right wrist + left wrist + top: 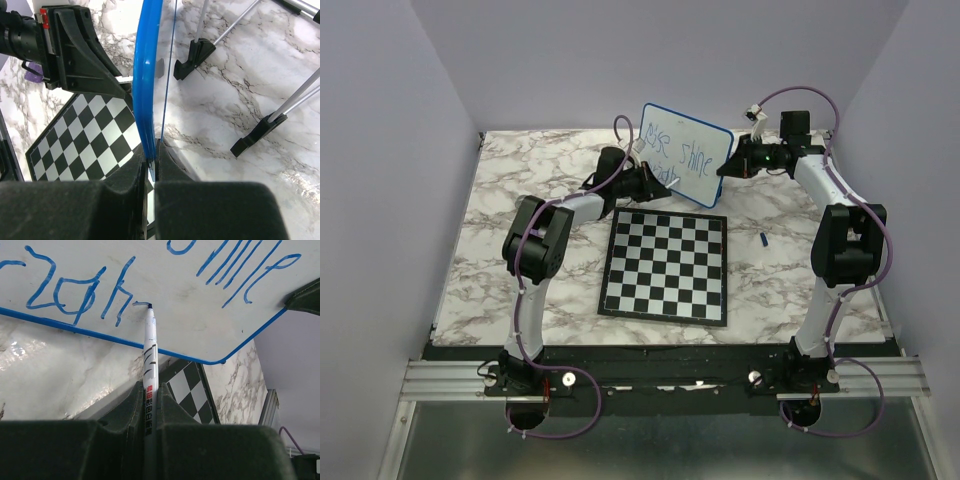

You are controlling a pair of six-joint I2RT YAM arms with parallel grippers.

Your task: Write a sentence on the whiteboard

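The whiteboard (692, 150), white with a thin blue rim, is held tilted up off the table at the back. My right gripper (725, 168) is shut on its right edge; in the right wrist view the blue rim (147, 75) runs edge-on into that gripper (154, 157). The sentence (682, 152) is blue handwriting in two lines; its lower word (75, 290) shows close up in the left wrist view. My left gripper (150, 395) is shut on a white marker (150, 365). The marker's blue tip (149, 305) touches the board (200, 315) just right of that lower word.
A black-and-white chessboard (666, 265) lies flat on the marble table (510, 190) in front of the whiteboard. A small blue cap (763, 239) lies to the chessboard's right. The board's black feet (195, 55) on thin metal legs hang above the marble behind it.
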